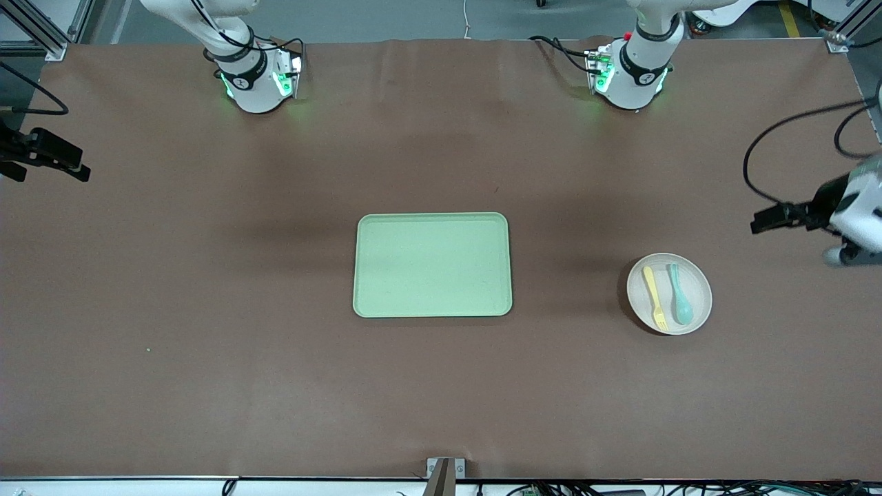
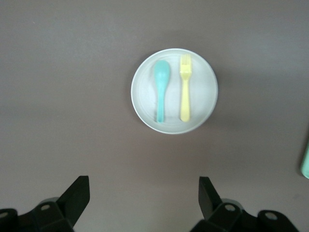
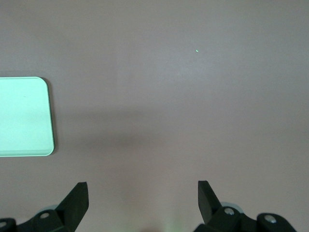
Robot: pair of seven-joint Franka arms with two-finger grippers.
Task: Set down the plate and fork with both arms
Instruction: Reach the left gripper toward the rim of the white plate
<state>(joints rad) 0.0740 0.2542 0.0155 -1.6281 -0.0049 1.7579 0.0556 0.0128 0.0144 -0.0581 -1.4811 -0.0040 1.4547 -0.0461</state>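
Beige plate (image 1: pixel 696 311) rests on the brown table (image 1: pixel 207 310) toward the left arm's end, carrying the yellow fork (image 1: pixel 655 297) beside a teal spoon (image 1: pixel 680 295). Green tray (image 1: pixel 432 264) lies mid-table, well apart. Front view shows both arms at the table's ends; wrist views reveal finger spacing. Left gripper (image 2: pixel 144 199) hangs spread and empty over bare table near the plate; right gripper (image 3: pixel 143 199), likewise spread and empty, over bare table beside the tray.
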